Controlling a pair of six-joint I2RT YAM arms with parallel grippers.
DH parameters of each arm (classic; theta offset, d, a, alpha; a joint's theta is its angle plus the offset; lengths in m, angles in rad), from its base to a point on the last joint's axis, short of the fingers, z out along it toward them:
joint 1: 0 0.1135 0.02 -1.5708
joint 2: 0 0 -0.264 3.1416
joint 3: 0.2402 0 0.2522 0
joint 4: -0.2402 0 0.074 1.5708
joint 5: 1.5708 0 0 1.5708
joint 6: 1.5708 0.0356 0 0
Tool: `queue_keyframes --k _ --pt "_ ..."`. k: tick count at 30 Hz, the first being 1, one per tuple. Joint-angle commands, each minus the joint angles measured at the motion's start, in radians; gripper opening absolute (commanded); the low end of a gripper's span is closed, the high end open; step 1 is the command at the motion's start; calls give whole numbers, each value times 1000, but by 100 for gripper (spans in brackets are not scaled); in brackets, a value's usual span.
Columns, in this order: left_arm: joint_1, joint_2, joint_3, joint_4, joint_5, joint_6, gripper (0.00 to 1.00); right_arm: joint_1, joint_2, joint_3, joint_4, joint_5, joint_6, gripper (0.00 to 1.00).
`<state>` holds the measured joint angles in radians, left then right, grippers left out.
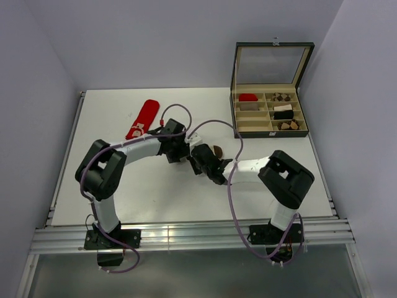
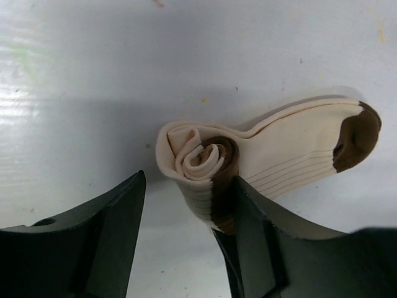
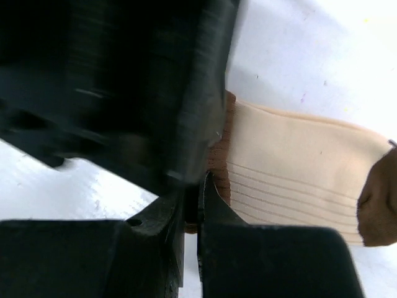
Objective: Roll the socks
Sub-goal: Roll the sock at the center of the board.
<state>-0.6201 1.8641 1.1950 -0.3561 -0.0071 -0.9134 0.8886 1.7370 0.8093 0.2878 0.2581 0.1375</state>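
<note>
The cream sock [image 2: 285,155] lies on the table, its brown-banded end wound into a spiral roll [image 2: 201,164] and its brown toe [image 2: 355,139] flat. My left gripper [image 2: 189,186] is open and straddles the roll, with the right finger [image 2: 260,236] against it. My right gripper [image 3: 200,189] is shut on the sock's brown band edge [image 3: 218,155], close against the left gripper's black body [image 3: 124,81]. In the top view both grippers [image 1: 180,152] [image 1: 200,160] meet mid-table over the cream sock [image 1: 217,151]. The red sock [image 1: 144,119] lies flat behind the left arm.
An open compartment box [image 1: 270,112] stands at the back right, holding a red bundle [image 1: 248,97], brown-patterned bundles [image 1: 282,97] and a black-and-white bundle [image 1: 283,110]. Cables [image 1: 231,186] loop over both arms. Grey walls enclose the white table [image 1: 155,198].
</note>
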Motion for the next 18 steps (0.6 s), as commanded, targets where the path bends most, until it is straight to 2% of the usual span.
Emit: queue_keyframes --k 1,2,5,10,14,18 --pt "26 -103 -64 84 21 -102 64 -58 -22 -36 -142 -195 74 0" --pt "31 -117 -77 100 21 -131 69 -74 -30 -38 -144 -224 89 0" --pt "43 -180 -132 172 16 -172 72 -154 -21 -33 -163 -376 125 0" --pt "49 -249 -187 241 12 -225 72 -266 5 -30 -171 -560 188 0" --pt "48 -247 -193 279 25 -229 72 -342 50 -33 -165 -690 266 0" --pt "43 -223 -196 316 65 -226 71 -422 107 -73 -52 -862 375 0"
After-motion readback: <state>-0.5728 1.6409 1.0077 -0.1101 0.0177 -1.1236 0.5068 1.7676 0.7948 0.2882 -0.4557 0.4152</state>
